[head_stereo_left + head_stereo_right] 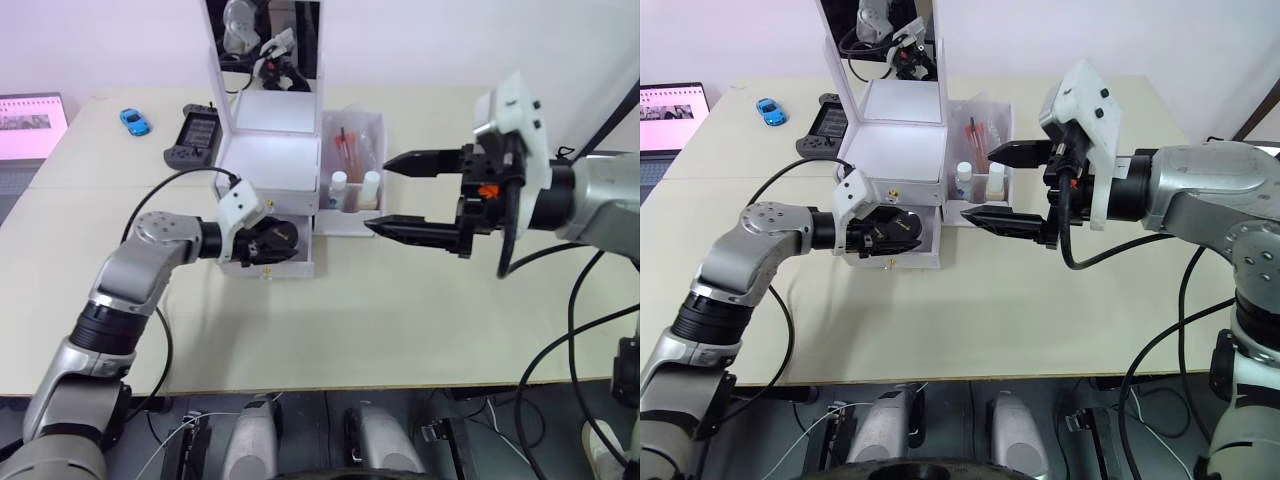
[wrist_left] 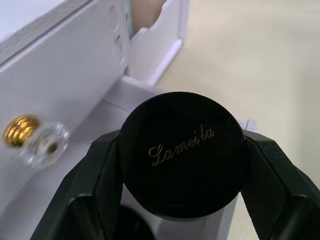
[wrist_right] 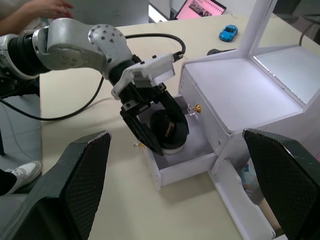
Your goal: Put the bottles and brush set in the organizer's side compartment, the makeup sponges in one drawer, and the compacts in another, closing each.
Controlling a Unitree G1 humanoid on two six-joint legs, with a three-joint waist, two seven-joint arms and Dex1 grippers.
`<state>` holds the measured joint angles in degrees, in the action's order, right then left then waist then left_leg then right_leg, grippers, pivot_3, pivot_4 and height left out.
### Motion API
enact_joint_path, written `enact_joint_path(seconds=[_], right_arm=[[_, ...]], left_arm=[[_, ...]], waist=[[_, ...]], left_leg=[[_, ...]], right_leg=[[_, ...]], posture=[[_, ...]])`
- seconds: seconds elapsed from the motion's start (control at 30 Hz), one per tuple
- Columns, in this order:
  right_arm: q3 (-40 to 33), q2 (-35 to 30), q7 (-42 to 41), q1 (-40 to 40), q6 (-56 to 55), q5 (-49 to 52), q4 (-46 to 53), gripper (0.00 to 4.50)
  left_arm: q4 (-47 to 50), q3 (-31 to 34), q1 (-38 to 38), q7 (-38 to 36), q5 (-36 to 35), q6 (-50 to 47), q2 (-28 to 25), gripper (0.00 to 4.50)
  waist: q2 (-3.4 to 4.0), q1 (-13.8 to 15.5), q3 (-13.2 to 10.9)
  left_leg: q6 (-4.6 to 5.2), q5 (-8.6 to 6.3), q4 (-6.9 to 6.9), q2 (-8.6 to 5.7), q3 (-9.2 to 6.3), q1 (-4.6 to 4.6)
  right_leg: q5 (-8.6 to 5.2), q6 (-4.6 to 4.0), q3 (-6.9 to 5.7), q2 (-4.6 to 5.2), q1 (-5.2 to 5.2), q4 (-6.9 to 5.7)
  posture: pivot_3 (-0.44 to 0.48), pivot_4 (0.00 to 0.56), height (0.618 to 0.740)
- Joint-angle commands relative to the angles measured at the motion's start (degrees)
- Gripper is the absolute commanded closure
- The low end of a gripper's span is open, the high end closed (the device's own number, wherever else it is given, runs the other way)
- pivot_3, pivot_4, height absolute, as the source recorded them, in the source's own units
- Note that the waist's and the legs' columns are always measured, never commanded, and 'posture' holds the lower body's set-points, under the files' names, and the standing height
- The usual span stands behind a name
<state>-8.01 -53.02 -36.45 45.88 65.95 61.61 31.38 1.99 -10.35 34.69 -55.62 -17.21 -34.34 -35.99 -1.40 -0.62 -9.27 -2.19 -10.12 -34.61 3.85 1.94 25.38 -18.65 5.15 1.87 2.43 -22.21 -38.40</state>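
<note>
Left eye view has the white organizer (image 1: 268, 160) standing toward the back of the beige table (image 1: 400, 310), mirror lid up, and the left gripper (image 1: 268, 240) pushed in at its front, over the pulled-out lower drawer (image 3: 187, 162). From the left wrist view the grip is plain: the two black fingers (image 2: 102, 187) are clamped on either side of a round black compact (image 2: 182, 160), its lid facing the camera with script lettering reading "Lameila". Just beneath it, low in that view, the dark edge of a second compact (image 2: 132, 227) sits in the drawer. The upper drawer's gold knob (image 2: 20, 131) sits beside the gripper, that drawer being shut. The right wrist view shows the same thing from the other side, the compact held right over the open drawer's floor, though I can't tell whether it touches. The right gripper (image 1: 405, 195) hangs above the table just beside the organizer's side compartment (image 1: 352, 165), fingers spread wide with nothing between them. In that compartment stand the two white-capped bottles (image 1: 355, 188) at the near end, with the brush set (image 1: 345, 150) leaning behind them, orange-pink handles up. Further back on the table lie a black game controller (image 1: 195, 135) and a small blue toy car (image 1: 134, 121), with a laptop (image 1: 30, 125) at the left edge.
</note>
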Motion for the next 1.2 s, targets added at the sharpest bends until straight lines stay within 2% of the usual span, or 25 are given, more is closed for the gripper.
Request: enact_joint_path(seconds=[0.03,0.1,0.17,0.23,0.57,0.73,0.87,1.03,1.13,1.2], right_arm=[[-1.4,-0.9,0.0,1.1,-0.9,0.4,0.8,0.00],[-1.3,-0.9,0.0,1.3,-0.9,0.3,0.7,0.00],[-1.2,-1.0,-0.1,1.4,-0.9,0.1,0.5,0.00],[-1.1,-1.1,-0.1,1.4,-0.9,-0.2,0.4,0.00],[-0.8,-1.2,-0.9,1.7,-1.1,-0.4,-0.6,0.00],[0.3,-1.5,-2.0,1.6,-1.5,-1.6,-0.9,0.00],[1.6,-1.3,-3.9,1.9,-2.9,-3.5,-1.9,0.00],[3.6,-1.3,-6.4,2.6,-4.6,-6.4,-3.5,0.00],[4.5,-1.1,-7.6,2.9,-5.2,-7.6,-4.2,0.00],[4.9,-0.9,-8.2,3.2,-5.5,-8.1,-4.6,0.00]], left_arm=[[0.2,0.5,0.8,0.9,1.5,2.0,0.0,1.84],[-0.1,1.1,0.8,1.2,1.4,1.8,0.4,1.84],[-0.1,1.3,0.8,0.9,1.2,1.7,0.4,0.79],[0.1,1.6,0.7,0.5,0.8,1.4,0.5,0.07],[6.1,7.1,-1.1,-2.7,-6.2,-4.5,-2.9,0.07],[9.3,15.7,-5.2,-6.9,-13.1,-5.2,-8.1,0.07],[11.2,21.3,-12.2,-11.6,-16.3,-5.2,-14.5,0.07],[12.6,24.4,-21.0,-13.8,-18.5,-5.3,-17.3,0.07],[13.6,24.8,-28.1,-14.3,-17.6,-3.6,-17.5,0.97],[13.5,24.2,-29.7,-11.7,-16.4,-2.2,-15.8,2.00]], waist=[[0.00,0.0,0.0],[0.00,0.0,0.0],[0.00,0.0,0.0],[0.00,0.0,0.0],[0.00,-0.1,0.0],[0.03,-0.4,0.0],[0.05,-0.4,0.0],[0.06,0.0,0.0],[0.06,-0.2,0.0],[0.06,-0.1,0.0]], left_leg=[[0.00,0.00,0.00,0.00,0.00,0.00],[0.00,0.00,0.00,0.00,-0.02,-0.01],[0.01,0.00,0.00,0.00,-0.02,-0.01],[0.01,0.00,0.00,0.00,-0.01,0.00],[0.01,-0.01,-0.08,0.01,-0.03,0.00],[0.01,-0.01,-0.06,0.07,-0.02,-0.01],[0.01,-0.01,-0.05,0.07,0.03,-0.02],[0.01,-0.02,-0.03,0.06,0.06,-0.03],[0.00,-0.02,-0.03,0.05,0.13,-0.03],[0.00,-0.02,0.00,0.05,0.16,-0.03]], right_leg=[[0.00,0.00,0.00,0.00,0.00,-0.01],[0.00,0.00,0.00,-0.01,0.00,-0.01],[0.00,0.00,0.00,-0.01,0.00,-0.01],[0.00,0.00,0.00,-0.01,0.00,-0.01],[0.00,0.00,-0.02,0.00,0.04,-0.01],[0.00,0.00,-0.02,-0.02,-0.01,-0.01],[0.00,-0.01,-0.02,0.02,-0.01,0.00],[-0.01,-0.03,-0.03,0.09,-0.01,0.02],[-0.04,-0.07,-0.02,0.19,0.00,0.07],[-0.03,-0.06,0.01,0.22,-0.02,0.08]], posture=[[0.000,0.150,0.740],[0.000,0.150,0.740],[0.000,0.150,0.740],[0.000,0.150,0.740],[0.000,0.150,0.740],[0.000,0.150,0.740],[0.000,0.150,0.740],[0.000,0.150,0.740],[0.000,0.150,0.740],[0.000,0.150,0.740]])
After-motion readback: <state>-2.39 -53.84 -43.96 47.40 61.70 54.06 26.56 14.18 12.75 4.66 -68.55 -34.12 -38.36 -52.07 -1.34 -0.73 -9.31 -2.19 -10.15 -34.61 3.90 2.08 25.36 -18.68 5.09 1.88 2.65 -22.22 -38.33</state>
